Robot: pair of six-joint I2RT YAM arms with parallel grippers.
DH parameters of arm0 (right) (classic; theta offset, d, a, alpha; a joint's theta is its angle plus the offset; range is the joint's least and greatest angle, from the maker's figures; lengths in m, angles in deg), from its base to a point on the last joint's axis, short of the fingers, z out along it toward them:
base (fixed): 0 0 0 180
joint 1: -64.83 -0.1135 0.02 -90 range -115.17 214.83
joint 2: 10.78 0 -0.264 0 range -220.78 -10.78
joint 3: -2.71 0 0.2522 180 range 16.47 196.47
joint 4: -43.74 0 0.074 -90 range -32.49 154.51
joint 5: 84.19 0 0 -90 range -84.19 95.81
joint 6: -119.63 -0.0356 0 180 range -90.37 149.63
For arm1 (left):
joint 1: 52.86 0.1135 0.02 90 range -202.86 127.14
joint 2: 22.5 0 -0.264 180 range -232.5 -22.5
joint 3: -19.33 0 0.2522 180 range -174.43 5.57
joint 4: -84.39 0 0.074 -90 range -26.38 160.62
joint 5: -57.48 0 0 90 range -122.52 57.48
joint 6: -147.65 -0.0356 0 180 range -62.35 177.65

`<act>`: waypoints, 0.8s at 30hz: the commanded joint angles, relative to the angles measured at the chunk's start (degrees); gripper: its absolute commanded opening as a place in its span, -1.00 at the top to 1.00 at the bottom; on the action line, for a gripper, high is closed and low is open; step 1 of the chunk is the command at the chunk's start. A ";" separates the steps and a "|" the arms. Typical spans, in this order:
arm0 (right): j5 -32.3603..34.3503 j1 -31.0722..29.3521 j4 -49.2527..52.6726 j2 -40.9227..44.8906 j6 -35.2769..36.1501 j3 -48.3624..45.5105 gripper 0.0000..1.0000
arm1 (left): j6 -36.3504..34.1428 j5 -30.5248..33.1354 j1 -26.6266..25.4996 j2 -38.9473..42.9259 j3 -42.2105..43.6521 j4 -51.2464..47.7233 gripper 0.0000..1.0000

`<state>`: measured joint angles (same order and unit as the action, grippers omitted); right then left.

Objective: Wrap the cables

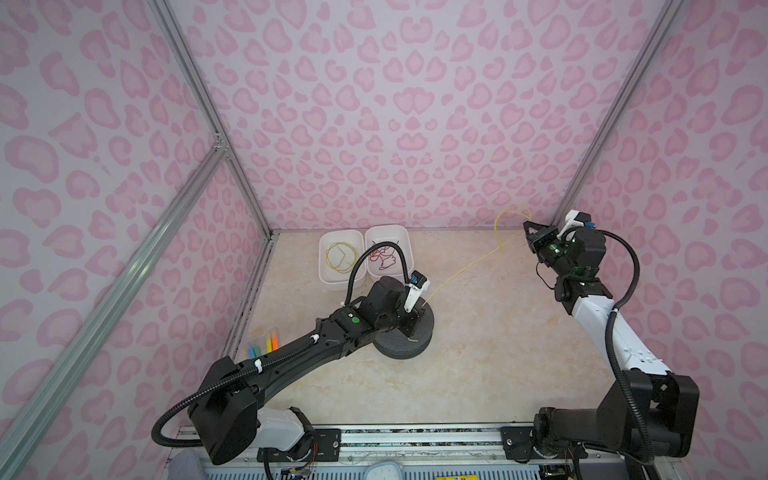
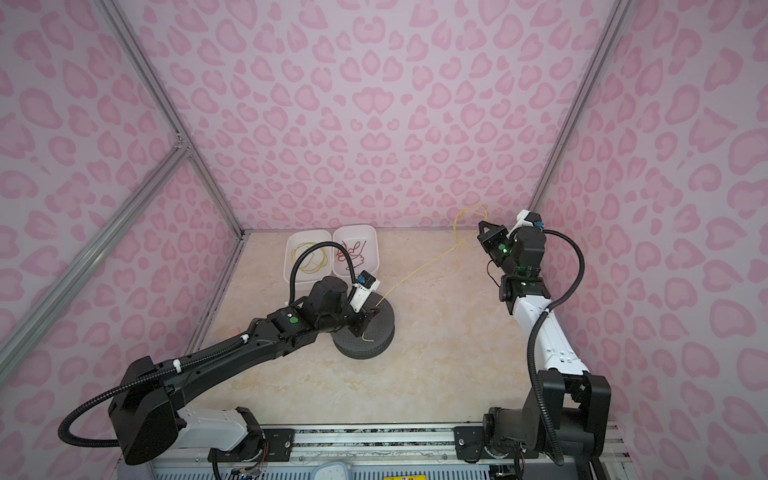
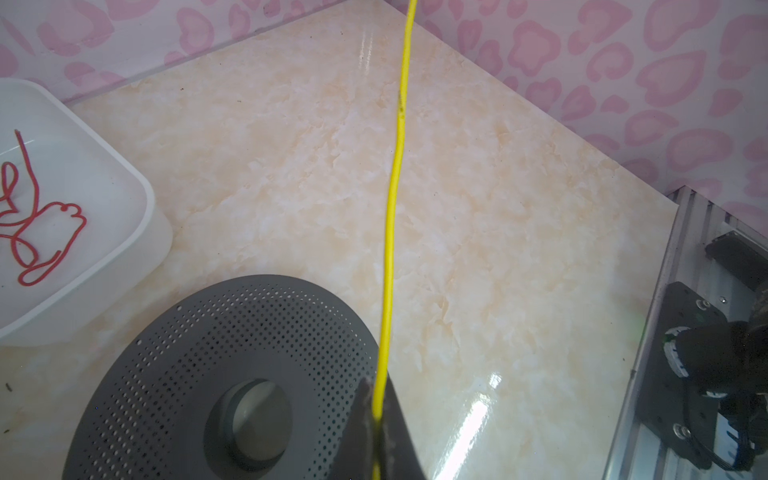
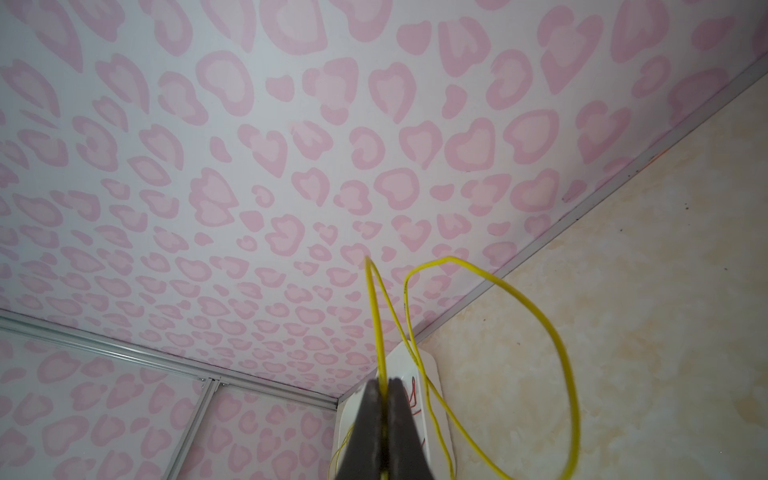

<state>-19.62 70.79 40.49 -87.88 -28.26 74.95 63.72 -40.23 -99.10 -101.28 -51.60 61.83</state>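
The yellow cable [image 1: 465, 270] runs taut above the surface. We find the left hand [image 3: 379, 417] pinching one end over the grey spool [image 1: 409, 351], near the middle of the table, and the right hand [image 4: 386, 399] pinching it near the far right corner, with loose loops beyond that grip. A second yellow cable [image 1: 340, 258] lies coiled in a white bin [image 1: 322, 266] at the far edge.

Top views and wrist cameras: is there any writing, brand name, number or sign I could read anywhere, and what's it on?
No text is readable in any view.
Tiny dark print on the yellow cable: too small to read.
The yellow label at the bottom edge in both top views: cut off and blurred, nothing readable.
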 commanded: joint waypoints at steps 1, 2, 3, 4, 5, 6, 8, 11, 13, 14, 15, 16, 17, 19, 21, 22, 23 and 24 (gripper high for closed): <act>1.92 -0.41 -4.80 1.06 -0.20 -2.74 1.00 | 1.26 -1.58 -0.02 -1.28 -2.66 -1.88 0.94; 1.87 -0.47 -5.10 1.75 -0.43 -4.13 0.98 | 1.81 -2.21 -0.03 -2.01 -3.60 -0.99 0.94; 1.80 -0.46 -5.18 2.25 -0.75 -5.53 0.92 | 2.18 -2.92 -0.02 -2.91 -4.82 -0.46 0.94; 1.83 -0.46 -5.16 2.72 -1.04 -6.85 0.90 | 2.66 -3.34 -0.05 -3.63 -5.86 -0.18 0.94; 1.62 -0.44 -5.42 3.31 -1.24 -8.39 0.90 | 3.17 -3.69 -0.06 -4.59 -7.08 0.25 0.94; 1.61 -0.42 -5.32 3.87 -1.20 -9.74 0.88 | 3.77 -3.97 -0.02 -5.52 -8.24 0.71 0.94; 1.79 -0.29 -4.34 4.57 -1.02 -11.77 0.62 | 5.02 -3.70 -0.06 -7.43 -10.56 1.00 0.94; 1.60 0.41 -2.46 5.41 -1.25 -14.88 0.09 | 6.45 -3.08 0.00 -10.11 -13.85 1.22 0.94; 1.61 1.20 -1.71 6.02 -1.30 -16.84 -0.05 | 6.92 -2.40 -0.03 -11.25 -15.56 1.17 0.94; 1.90 1.55 -0.86 6.38 -1.07 -17.71 -0.13 | 7.14 -1.96 -0.02 -11.63 -16.22 1.33 0.94; 2.12 1.82 0.38 6.73 -0.68 -18.26 -0.21 | 7.34 -1.48 -0.02 -11.79 -16.46 1.79 0.94; 1.76 2.28 1.60 7.10 -0.07 -18.68 -0.28 | 7.45 -1.03 0.01 -11.94 -16.69 2.30 0.94; 1.17 2.69 2.73 7.54 0.73 -19.07 -0.34 | 7.52 -0.42 -0.03 -12.22 -17.09 2.46 0.94; -0.05 3.29 5.25 8.71 2.30 -19.36 -0.42 | 7.66 0.13 -0.07 -12.70 -17.78 2.73 0.94; -0.83 3.25 6.86 10.14 3.66 -19.63 -0.48 | 7.67 0.05 -0.02 -13.27 -18.30 2.59 0.94; -1.46 3.27 7.62 10.86 4.07 -19.63 -0.50 | 7.70 -0.13 -0.02 -13.55 -18.47 2.52 0.94; -2.45 3.28 8.24 11.52 4.43 -19.61 -0.51 | 7.70 -0.23 -0.01 -13.82 -18.57 2.49 0.94; -3.04 3.26 9.00 12.11 4.89 -19.59 -0.53 | 7.69 -0.06 -0.08 -13.88 -18.56 2.50 0.94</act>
<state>-19.92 74.00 46.76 -76.76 -25.99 55.67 71.06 -41.06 -99.10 -114.53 -69.30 62.20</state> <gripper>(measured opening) 0.759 0.058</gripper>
